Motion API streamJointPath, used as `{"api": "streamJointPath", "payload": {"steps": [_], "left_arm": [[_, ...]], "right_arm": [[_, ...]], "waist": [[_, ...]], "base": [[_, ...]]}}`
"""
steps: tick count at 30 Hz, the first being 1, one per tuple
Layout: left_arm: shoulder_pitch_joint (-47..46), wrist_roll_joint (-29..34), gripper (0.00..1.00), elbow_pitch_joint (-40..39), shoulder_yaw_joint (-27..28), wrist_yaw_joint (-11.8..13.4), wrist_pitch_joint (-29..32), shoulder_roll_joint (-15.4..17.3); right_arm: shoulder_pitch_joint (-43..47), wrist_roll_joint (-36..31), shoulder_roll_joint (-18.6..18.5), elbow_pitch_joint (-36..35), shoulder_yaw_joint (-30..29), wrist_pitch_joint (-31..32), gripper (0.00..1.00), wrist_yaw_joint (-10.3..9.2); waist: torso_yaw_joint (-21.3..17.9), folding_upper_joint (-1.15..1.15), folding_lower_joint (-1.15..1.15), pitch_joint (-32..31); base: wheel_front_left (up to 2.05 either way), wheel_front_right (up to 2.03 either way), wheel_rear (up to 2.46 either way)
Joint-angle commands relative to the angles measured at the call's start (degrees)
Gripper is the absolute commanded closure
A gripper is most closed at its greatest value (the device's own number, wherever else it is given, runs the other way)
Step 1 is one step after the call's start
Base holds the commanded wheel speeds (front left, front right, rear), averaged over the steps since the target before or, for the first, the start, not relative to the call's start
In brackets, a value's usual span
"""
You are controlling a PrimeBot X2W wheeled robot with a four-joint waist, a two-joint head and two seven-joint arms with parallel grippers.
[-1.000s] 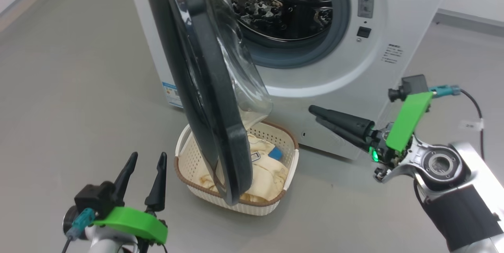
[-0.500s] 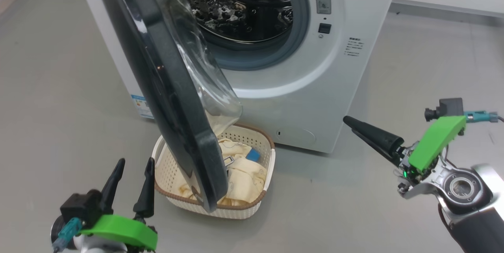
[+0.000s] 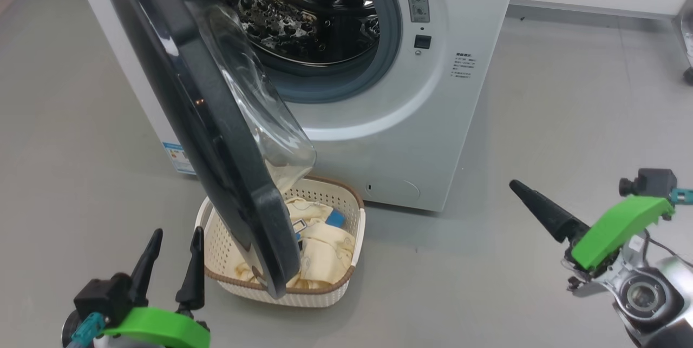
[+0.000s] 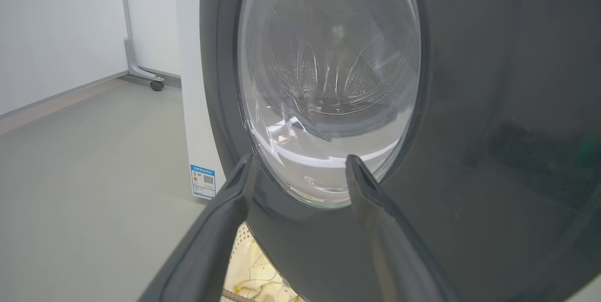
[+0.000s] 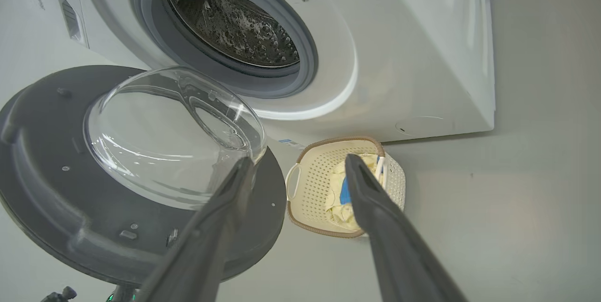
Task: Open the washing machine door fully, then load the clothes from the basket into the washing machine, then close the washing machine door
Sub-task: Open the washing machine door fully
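Observation:
The white washing machine [image 3: 390, 120] stands with its steel drum [image 3: 292, 7] exposed. The washing machine door [image 3: 216, 137], black-rimmed with a bulging glass bowl, is swung out partway and hangs over the basket [image 3: 303, 296] on the floor. Pale yellow clothes [image 3: 325, 245] with a blue patch lie in the basket. My left gripper [image 3: 177, 231] is open, just left of the door's lower edge; the left wrist view has it [image 4: 300, 158] facing the door's outer side [image 4: 469, 104]. My right gripper [image 3: 517, 185] is open and empty, out to the machine's right, and points at the basket [image 5: 310, 184] in the right wrist view.
Grey floor [image 3: 568, 110] spreads wide to the right of the machine. A blue sticker [image 4: 203, 181] marks the machine's lower left corner. A wheeled stand [image 4: 141, 72] sits by the wall behind it. A caster [image 3: 688, 74] shows at the far right edge.
The head camera has shifted, so the machine and basket sit further left. My right gripper has drawn back from the machine front, to the right. The door and left gripper keep their relation.

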Motion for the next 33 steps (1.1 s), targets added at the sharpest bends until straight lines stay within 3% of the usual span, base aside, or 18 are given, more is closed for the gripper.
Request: {"api": "streamJointPath", "payload": {"steps": [1,12,17,27,33], "left_arm": [[-1.27,0.44,0.00,-1.97,2.47,0.00,-0.80,0.72],[-0.48,0.76,0.00,-2.15,2.89,-0.01,-0.80,0.50],[-0.31,0.81,0.00,-2.16,3.00,-0.01,-0.80,0.42],[-0.17,0.96,0.00,-2.26,3.09,-0.01,-0.80,0.30],[-0.31,0.99,0.00,-2.11,3.02,-0.01,-0.80,0.28]], "right_arm": [[-0.70,-2.16,-3.13,-0.89,1.87,-3.18,0.00,0.59],[-1.28,-7.89,-8.26,6.62,12.11,-23.38,0.00,0.59],[-1.92,-12.27,-9.13,9.89,13.15,-26.51,0.00,0.59],[3.47,-29.05,-3.45,6.44,-4.95,-26.61,0.00,0.59],[6.81,-34.38,-1.18,4.82,-9.06,-26.62,0.00,0.59]], "waist": [[-0.11,0.00,0.00,-0.11],[-0.54,0.00,0.00,-0.76],[-0.66,0.00,0.00,-0.90],[-0.66,0.00,0.00,-0.84],[-0.25,0.00,0.00,-0.90]], "base": [[0.00,0.00,0.00],[0.00,0.00,0.00],[0.00,0.00,0.00],[0.00,0.00,0.00],[0.00,0.00,0.00]]}}
